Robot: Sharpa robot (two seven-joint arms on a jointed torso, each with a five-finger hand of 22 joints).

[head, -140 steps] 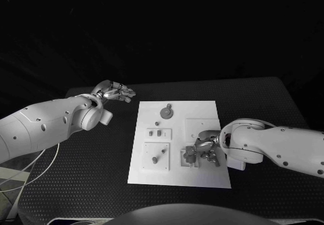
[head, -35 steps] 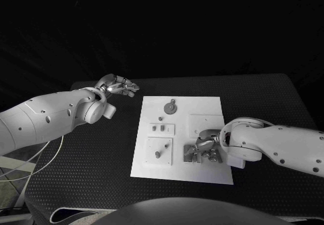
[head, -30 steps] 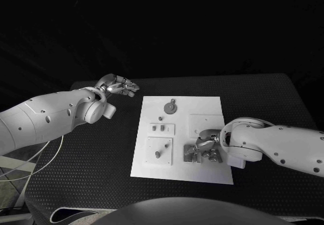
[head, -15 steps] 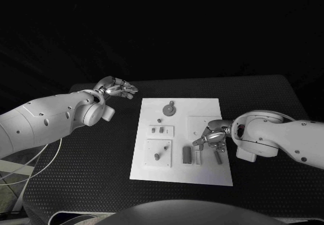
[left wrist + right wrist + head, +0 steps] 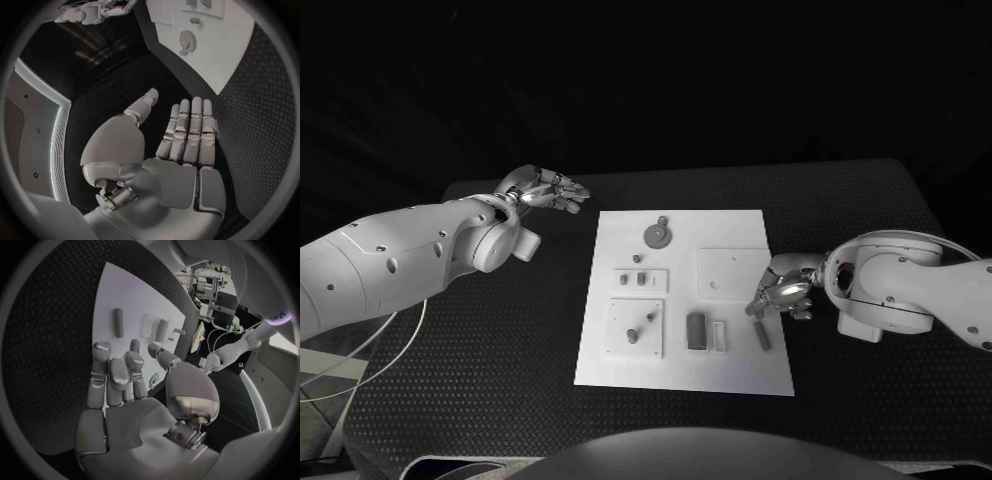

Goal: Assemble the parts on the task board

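Observation:
The white task board (image 5: 679, 372) lies in the middle of the table. Near its front right lie a dark bar (image 5: 695, 330), an empty pale tray (image 5: 720, 336) and a thin dark rod (image 5: 762, 335), side by side. A round disc (image 5: 656, 236) sits at the far end, two small pieces (image 5: 635, 280) stand in a small plate, and a lever piece (image 5: 633, 335) is at the near left. My right hand (image 5: 783, 290) hovers at the board's right edge, fingers partly curled, holding nothing (image 5: 125, 385). My left hand (image 5: 545, 190) is off the board's far left corner, fingers straight and empty (image 5: 175, 140).
A raised square plate (image 5: 730, 272) sits on the board just left of my right hand. Black table surface (image 5: 488, 350) surrounds the board on all sides. The right wrist view shows the rod (image 5: 117, 322), bar and tray (image 5: 155, 328) beyond the fingertips.
My right hand has moved sideways from over the bar and tray at the board's near right and drawn back to the board's right edge, uncovering them. The left hand has barely moved.

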